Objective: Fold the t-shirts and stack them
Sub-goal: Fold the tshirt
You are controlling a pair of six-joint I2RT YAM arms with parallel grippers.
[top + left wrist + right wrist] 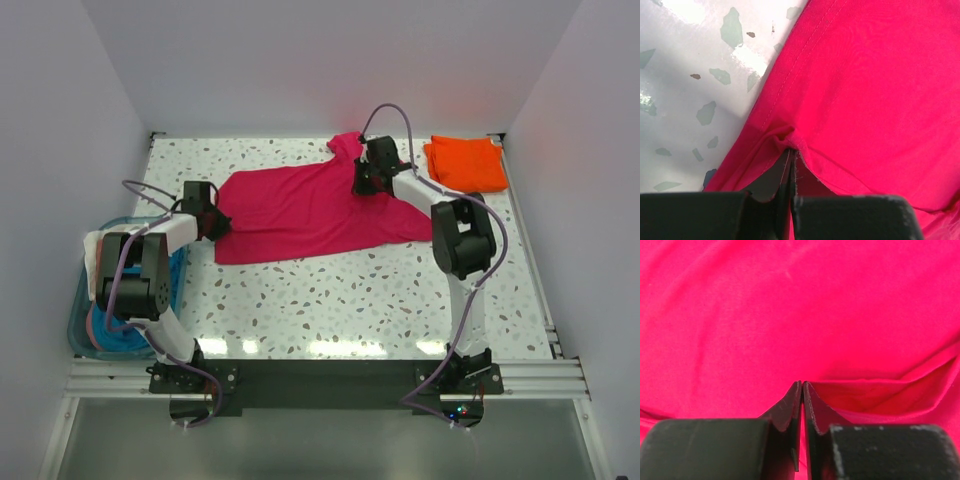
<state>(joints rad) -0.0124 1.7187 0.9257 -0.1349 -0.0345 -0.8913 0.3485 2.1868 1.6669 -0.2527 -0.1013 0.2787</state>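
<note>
The magenta-pink t-shirt point(320, 210) lies spread out across the middle of the table. A folded orange t-shirt point(465, 163) rests at the back right corner. My left gripper point(212, 222) is at the pink shirt's left edge. In the left wrist view the left gripper point(790, 149) is shut on a puckered pinch of the pink t-shirt's point(870, 80) hem. My right gripper point(365, 180) sits on the shirt's upper part, near the collar end. In the right wrist view the right gripper point(802, 385) is shut, its tips pinching a raised fold of the pink t-shirt point(790, 310).
A blue bin point(82, 318) holding other cloths stands off the table's left side, beside the left arm. White walls close in the back and both sides. A metal rail point(320, 372) runs along the near edge.
</note>
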